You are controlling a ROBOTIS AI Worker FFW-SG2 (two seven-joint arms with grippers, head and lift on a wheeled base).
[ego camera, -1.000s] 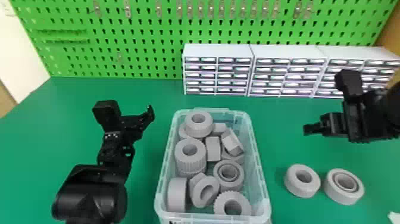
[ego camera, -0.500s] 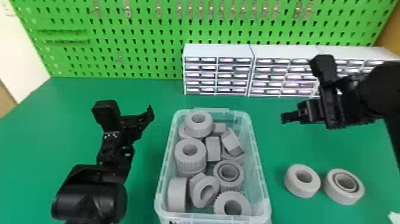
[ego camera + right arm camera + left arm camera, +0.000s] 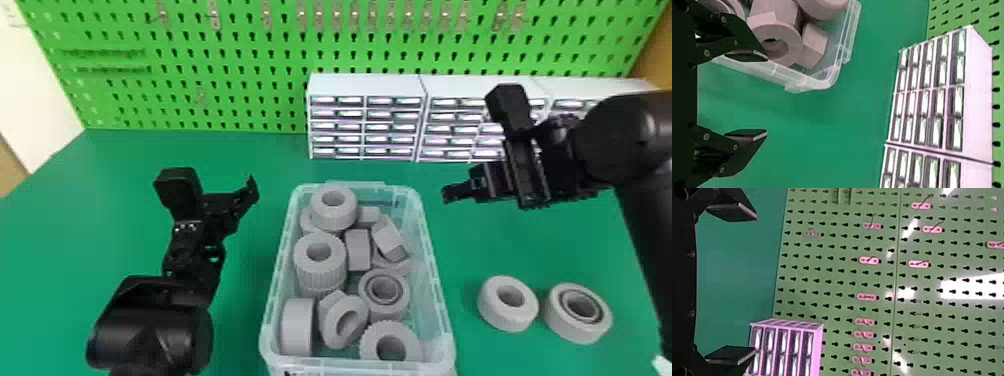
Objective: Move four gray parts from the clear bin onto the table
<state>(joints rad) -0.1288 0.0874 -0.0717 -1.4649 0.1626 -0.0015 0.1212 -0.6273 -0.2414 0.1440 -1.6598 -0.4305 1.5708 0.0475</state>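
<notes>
In the head view the clear bin [image 3: 436, 260] holds several gray parts, among them a ribbed part [image 3: 321, 270]. On the table to its right lie a gray ring [image 3: 508, 303] and a second gray ring [image 3: 577, 313], side by side. My right gripper [image 3: 445, 194] is above the table just right of the bin's far end. The right wrist view has my right gripper [image 3: 766, 95] open and empty beside the bin [image 3: 801, 83]. Left of the bin is my left gripper [image 3: 254, 186], parked; the left wrist view has my left gripper [image 3: 755, 284] open with nothing between its fingers.
White drawer cabinets [image 3: 367, 85] stand along the back of the green table [image 3: 240, 150], before a green pegboard [image 3: 240, 65]. The right arm reaches over the table's right side, near the two rings lying there.
My right gripper has moved left, toward the bin, from farther right over the table. The left arm, the bin and the parts have kept their places.
</notes>
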